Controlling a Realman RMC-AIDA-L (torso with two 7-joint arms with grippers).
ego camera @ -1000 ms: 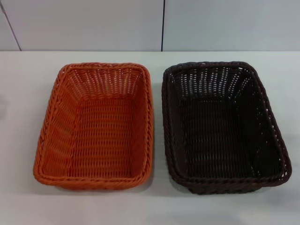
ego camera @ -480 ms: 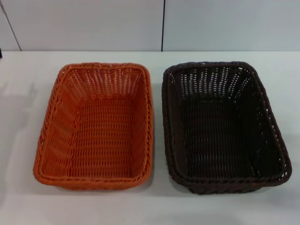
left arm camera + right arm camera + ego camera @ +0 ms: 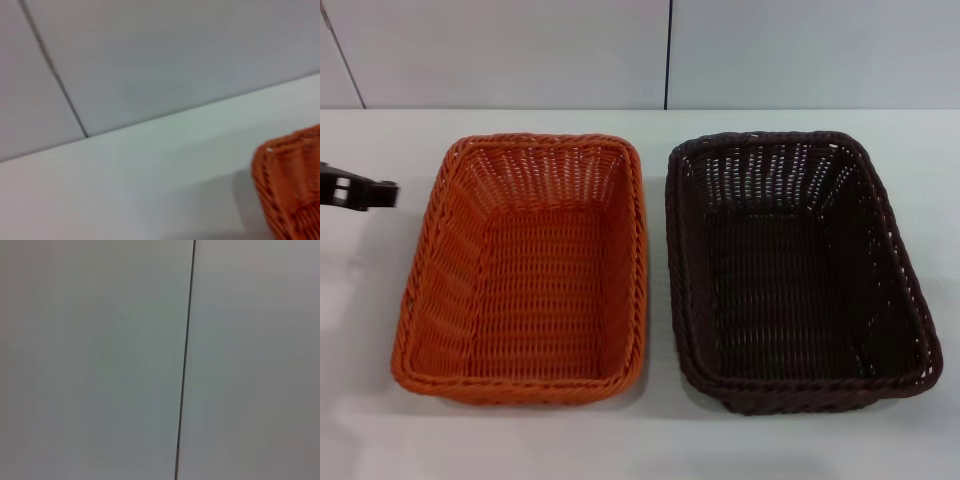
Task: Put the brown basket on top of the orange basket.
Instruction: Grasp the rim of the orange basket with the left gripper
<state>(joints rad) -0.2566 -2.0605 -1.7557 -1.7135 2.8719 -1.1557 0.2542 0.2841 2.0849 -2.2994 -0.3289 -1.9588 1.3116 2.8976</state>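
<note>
The orange basket [image 3: 530, 290] sits on the left half of the white table, empty, with its long sides running away from me. The brown basket [image 3: 790, 280] stands right beside it on the right, also empty, and a narrow gap separates the two rims. My left gripper [image 3: 360, 190] reaches in from the left edge of the head view, above the table and just left of the orange basket's far corner, apart from it. In the left wrist view, one corner of the orange basket [image 3: 295, 185] shows. The right gripper is out of view.
The white table [image 3: 655, 440] extends around both baskets. A pale panelled wall [image 3: 520, 50] with a dark vertical seam [image 3: 668, 55] rises behind the table's far edge. The right wrist view holds only that wall [image 3: 100, 360].
The left gripper has come into the head view from the left edge, toward the orange basket. Both baskets stay where they were.
</note>
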